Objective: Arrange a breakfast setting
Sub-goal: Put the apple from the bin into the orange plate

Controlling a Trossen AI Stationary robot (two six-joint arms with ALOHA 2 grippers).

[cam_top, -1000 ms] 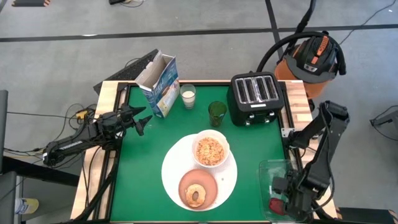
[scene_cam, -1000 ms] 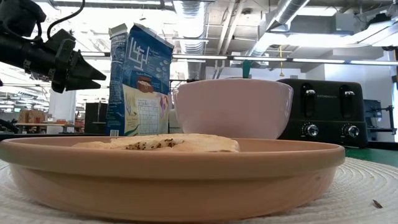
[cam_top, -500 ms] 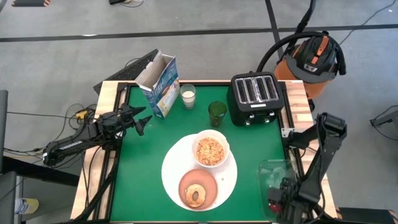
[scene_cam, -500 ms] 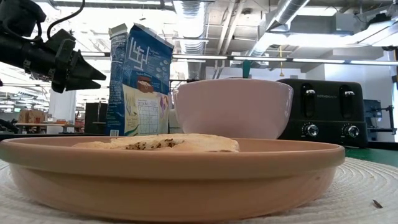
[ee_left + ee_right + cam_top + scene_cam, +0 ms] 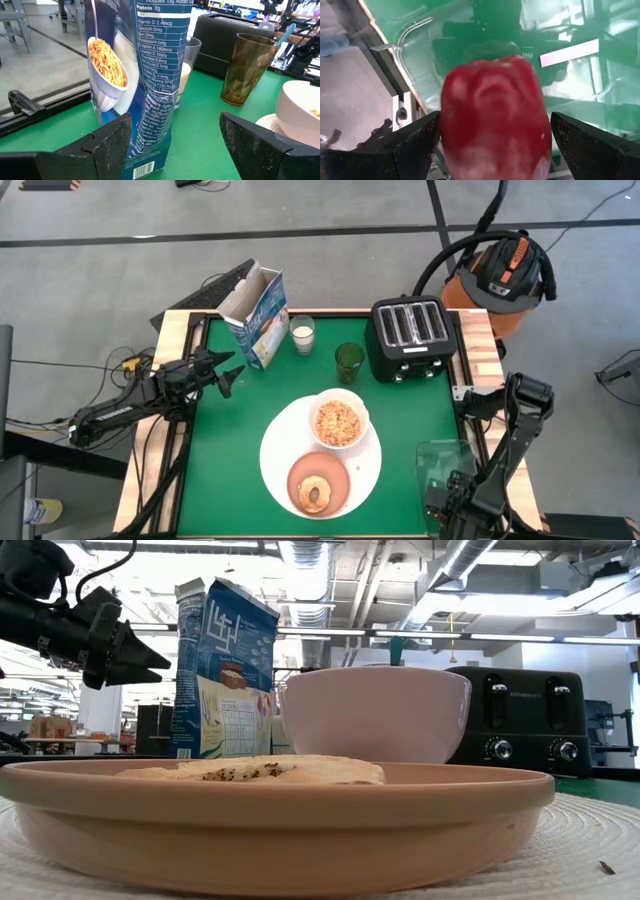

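Note:
The large white plate (image 5: 275, 455) lies on the green mat. On it stand a white bowl of cereal (image 5: 338, 420) and a salmon-pink plate (image 5: 297, 472) with the tan bagel (image 5: 315, 493). The blue cereal box (image 5: 258, 315) stands open at the far left. My left gripper (image 5: 232, 370) is open and level, just short of the box's near side (image 5: 160, 90). My right gripper (image 5: 495, 145) is open over the clear tray (image 5: 440, 460) at the near right. Its fingers stand on either side of the dark-red item (image 5: 495, 115). No spoon shows plainly. My right gripper has the dark-red item (image 5: 495, 115) between its two fingers (image 5: 420, 145), coming from above into the clear tray. The item fills the gap as seen from the wrist. I cannot tell whether the fingers touch it.
A glass of milk (image 5: 302, 333) and a green cup (image 5: 349, 360) stand between the cereal box and the black toaster (image 5: 408, 335) at the far right. An orange vacuum (image 5: 510, 275) stands beyond the far right corner. Bare mat lies left of the white plate.
My right arm has folded lower, and its gripper has gone down and toward the table's near edge over the clear tray. The dark-red item showed beside the gripper in the high view a second ago and is now hidden under the arm.

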